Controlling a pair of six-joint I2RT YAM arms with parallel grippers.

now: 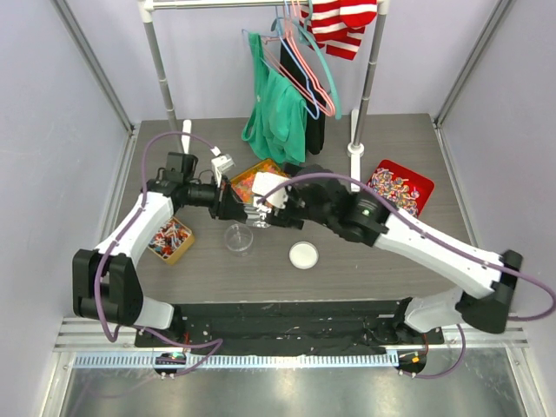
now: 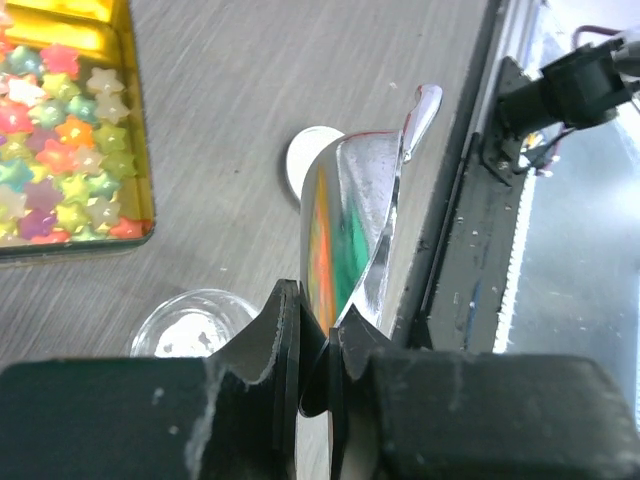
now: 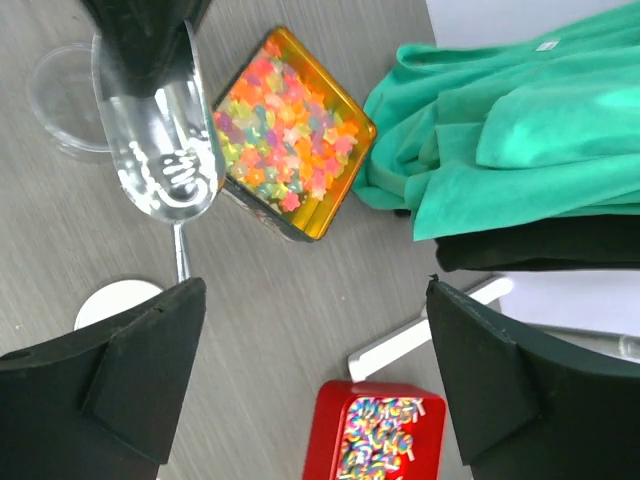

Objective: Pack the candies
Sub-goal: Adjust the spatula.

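The candies (image 3: 282, 130) are tiny star-shaped pieces in orange, yellow, green and pink. They fill an open gold tin (image 1: 240, 180), also seen in the left wrist view (image 2: 137, 150). My left gripper (image 2: 318, 320) is shut on the bowl of a shiny metal scoop (image 2: 350, 210). The scoop (image 3: 165, 130) hangs above the table beside the tin, and its bowl looks empty. A clear empty jar (image 1: 239, 239) stands just below it (image 2: 190, 322). My right gripper (image 3: 315, 380) is open and empty, hovering close to the scoop in the top view (image 1: 263, 211).
A white lid (image 1: 303, 254) lies right of the jar. A small gold tin of wrapped candies (image 1: 169, 241) sits at the left. A red tray of twisted-wrapper candies (image 1: 401, 187) sits at the right. A clothes rack with green cloth (image 1: 276, 113) stands behind.
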